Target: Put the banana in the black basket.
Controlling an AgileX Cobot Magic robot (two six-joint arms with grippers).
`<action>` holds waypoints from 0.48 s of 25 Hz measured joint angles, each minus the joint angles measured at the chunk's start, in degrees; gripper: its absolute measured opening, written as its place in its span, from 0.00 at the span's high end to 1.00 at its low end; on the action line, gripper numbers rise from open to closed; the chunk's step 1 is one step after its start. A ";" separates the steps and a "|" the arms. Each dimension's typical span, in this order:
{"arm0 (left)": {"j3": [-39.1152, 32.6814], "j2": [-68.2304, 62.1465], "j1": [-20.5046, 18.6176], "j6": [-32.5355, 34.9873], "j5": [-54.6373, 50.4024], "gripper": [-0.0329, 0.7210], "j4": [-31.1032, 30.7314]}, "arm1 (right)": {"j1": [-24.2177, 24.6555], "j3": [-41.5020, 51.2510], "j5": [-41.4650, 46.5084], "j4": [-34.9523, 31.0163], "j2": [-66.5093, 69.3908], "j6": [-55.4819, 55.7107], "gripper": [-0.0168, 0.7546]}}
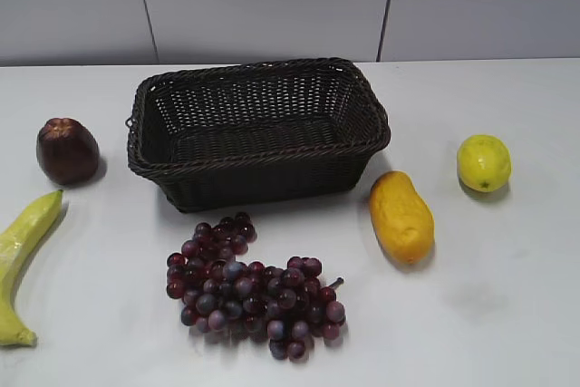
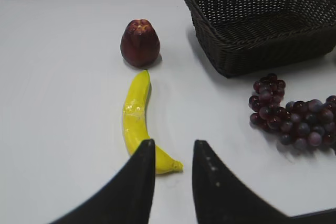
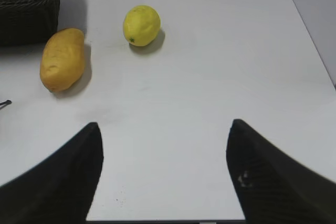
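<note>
One banana (image 1: 20, 260), one black basket (image 1: 258, 133), one grape bunch (image 1: 254, 287) — one lemon (image 1: 483, 162), one orange-yellow fruit (image 1: 401, 217), one dark red fruit (image 1: 67, 150)

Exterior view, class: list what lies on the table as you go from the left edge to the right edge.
banana → dark red fruit → black basket → orange-yellow fruit → lemon. The grapes sit in front of the basket, so they are left out.

The banana (image 1: 20, 256) lies at the frame's lower left edge (partly cropped), well apart from the black basket (image 1: 258, 165) at upper centre.
</note>
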State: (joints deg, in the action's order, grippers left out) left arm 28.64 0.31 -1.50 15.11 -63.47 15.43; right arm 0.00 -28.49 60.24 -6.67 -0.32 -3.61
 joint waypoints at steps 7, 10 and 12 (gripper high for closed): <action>0.78 -0.86 0.00 0.00 3.40 0.48 1.00 | 0.00 0.00 0.00 0.00 0.00 0.00 0.22; 1.37 -4.15 0.00 0.00 9.76 0.20 2.19 | 0.00 0.00 0.00 0.00 0.00 0.00 0.22; 1.44 -8.34 0.00 0.00 13.34 0.12 1.99 | 0.00 0.00 0.00 0.00 0.00 0.00 0.22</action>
State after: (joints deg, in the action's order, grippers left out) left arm 30.07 -8.03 -1.50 15.11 -50.13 17.42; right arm 0.00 -28.49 60.24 -6.67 -0.32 -3.61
